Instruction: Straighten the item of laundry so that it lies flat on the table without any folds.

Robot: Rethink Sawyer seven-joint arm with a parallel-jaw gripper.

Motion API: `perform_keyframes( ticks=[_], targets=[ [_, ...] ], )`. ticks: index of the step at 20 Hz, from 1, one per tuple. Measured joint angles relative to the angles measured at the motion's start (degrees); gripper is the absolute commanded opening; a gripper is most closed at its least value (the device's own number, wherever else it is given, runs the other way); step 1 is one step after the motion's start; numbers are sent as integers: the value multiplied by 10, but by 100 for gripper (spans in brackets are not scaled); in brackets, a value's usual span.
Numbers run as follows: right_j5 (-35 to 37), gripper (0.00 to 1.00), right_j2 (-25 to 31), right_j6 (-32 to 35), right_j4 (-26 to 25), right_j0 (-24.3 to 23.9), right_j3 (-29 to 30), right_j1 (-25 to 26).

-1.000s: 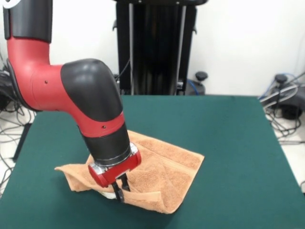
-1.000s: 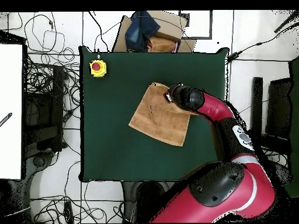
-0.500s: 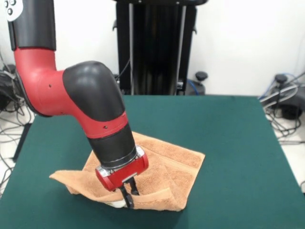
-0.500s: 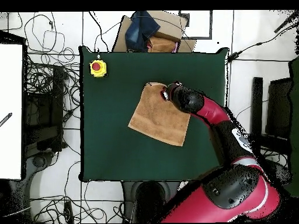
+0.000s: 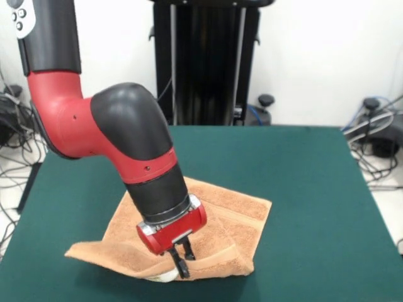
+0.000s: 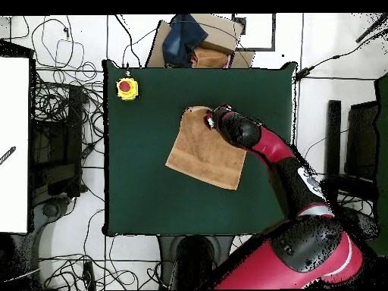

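Note:
The peach-orange towel (image 5: 234, 217) lies on the dark green table (image 5: 308, 189) at the near left, with its front part folded over and rumpled. A bit of its white tag (image 5: 160, 275) shows under the front edge. My gripper (image 5: 182, 263) points down at that front edge, its dark fingers shut on the folded towel edge. In the overhead view the towel (image 6: 203, 155) lies mid-table (image 6: 144, 189), with the gripper (image 6: 211, 118) at its upper corner. The arm hides part of the towel.
A yellow box with a red button (image 6: 126, 89) sits at the table's upper left corner in the overhead view. A cardboard box with blue cloth (image 6: 198, 42) stands beyond that table edge. Cables lie on the floor around the table.
In the front view my gripper has moved right and nearer the camera, dragging the held towel edge with it. The towel's front fold has stretched out to the right.

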Motion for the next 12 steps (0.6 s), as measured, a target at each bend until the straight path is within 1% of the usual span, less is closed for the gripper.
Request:
perform_keyframes(
  ticks=[3, 12],
  targets=[
    [-3, 0, 14, 0, -11, -3, 4, 3],
    [-3, 0, 36, 0, -13, -12, 17, 3]
  ],
)
